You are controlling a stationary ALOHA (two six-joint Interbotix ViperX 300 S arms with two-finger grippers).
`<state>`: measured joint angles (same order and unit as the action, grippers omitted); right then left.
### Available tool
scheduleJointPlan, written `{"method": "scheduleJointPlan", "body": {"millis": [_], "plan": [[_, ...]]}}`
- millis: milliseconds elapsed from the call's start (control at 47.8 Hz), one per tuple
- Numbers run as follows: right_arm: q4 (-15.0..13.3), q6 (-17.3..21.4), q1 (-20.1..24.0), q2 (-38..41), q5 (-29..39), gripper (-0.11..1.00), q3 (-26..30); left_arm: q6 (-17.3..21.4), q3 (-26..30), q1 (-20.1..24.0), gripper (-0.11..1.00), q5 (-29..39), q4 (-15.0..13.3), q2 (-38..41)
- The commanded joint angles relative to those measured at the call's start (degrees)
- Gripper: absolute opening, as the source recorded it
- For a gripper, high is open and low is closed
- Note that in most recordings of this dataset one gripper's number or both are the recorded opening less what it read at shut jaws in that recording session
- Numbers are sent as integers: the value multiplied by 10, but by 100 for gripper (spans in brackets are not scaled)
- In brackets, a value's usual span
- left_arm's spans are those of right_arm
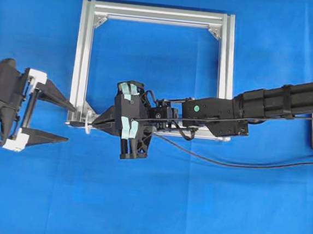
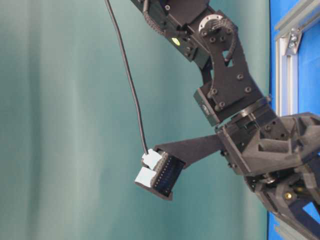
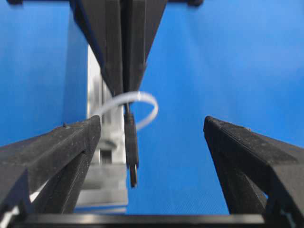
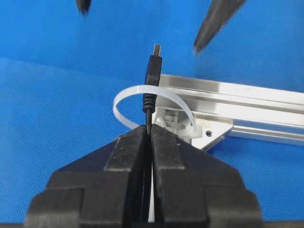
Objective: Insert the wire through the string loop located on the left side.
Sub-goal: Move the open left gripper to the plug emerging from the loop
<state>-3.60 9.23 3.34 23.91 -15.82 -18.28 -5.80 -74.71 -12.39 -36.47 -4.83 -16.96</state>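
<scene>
Right gripper [image 4: 148, 135] is pinching the thin black wire [image 4: 153, 71], its plug poking through the whitish translucent string loop [image 4: 130, 95] at centre frame. Left gripper [image 1: 63, 121] is gaping wide, empty (fingertips flanking the plug). Risk: a misaligned close could be snagging the loop, missing the plug.

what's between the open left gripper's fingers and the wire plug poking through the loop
Nothing: in the left wrist view the wire plug hangs through the string loop, with only the silver frame and blue cloth showing between it and the left gripper fingers.
</scene>
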Motion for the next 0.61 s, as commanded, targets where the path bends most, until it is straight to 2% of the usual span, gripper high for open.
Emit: {"method": "scheduleJointPlan", "body": {"millis": [0,209,586], "plan": [[-1,-1,0,-12,-5,0,11,-1,15,-2,90,-2,2,33],[0,-1,0,-11,-5,0,11,-1,40,-2,90,-2,2,95],[-1,-1,-1,-11,-5,0,11,-1,39,-2,89,-2,2,93]]}}
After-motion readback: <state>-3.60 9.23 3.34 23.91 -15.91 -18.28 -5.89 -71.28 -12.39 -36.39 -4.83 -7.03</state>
